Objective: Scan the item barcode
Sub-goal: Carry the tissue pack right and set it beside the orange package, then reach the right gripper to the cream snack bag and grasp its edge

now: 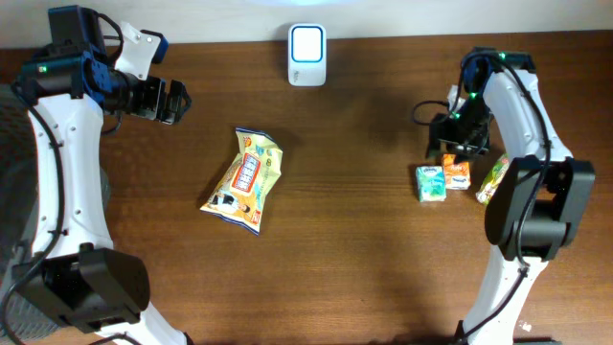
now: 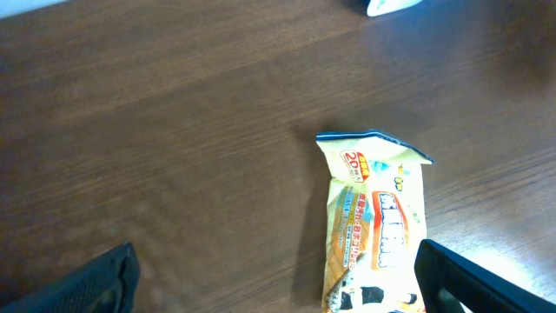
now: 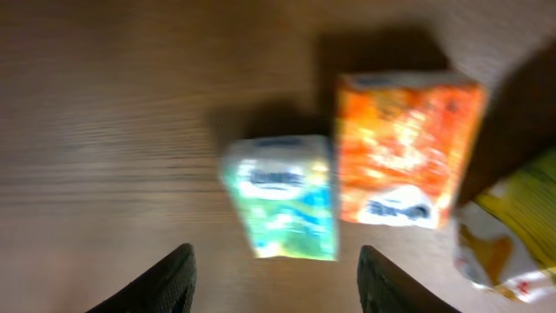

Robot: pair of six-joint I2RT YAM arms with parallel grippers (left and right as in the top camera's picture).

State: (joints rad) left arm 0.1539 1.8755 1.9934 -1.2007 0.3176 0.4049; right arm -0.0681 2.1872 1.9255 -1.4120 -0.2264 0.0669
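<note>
Downward, the right claw [image 3: 274, 254] hangs spread-fingered over the green carton [image 3: 282, 196]

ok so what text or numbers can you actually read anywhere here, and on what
"20": on the red badge at the top of the snack bag, probably; it is soft.
Snack bag, large blue lettering: too blurred to read.
Green carton, white label: blurred, unreadable.
Orange carton, white label: blurred, unreadable.
Yellow packet: nothing readable.
White scanner: no text visible.
</note>
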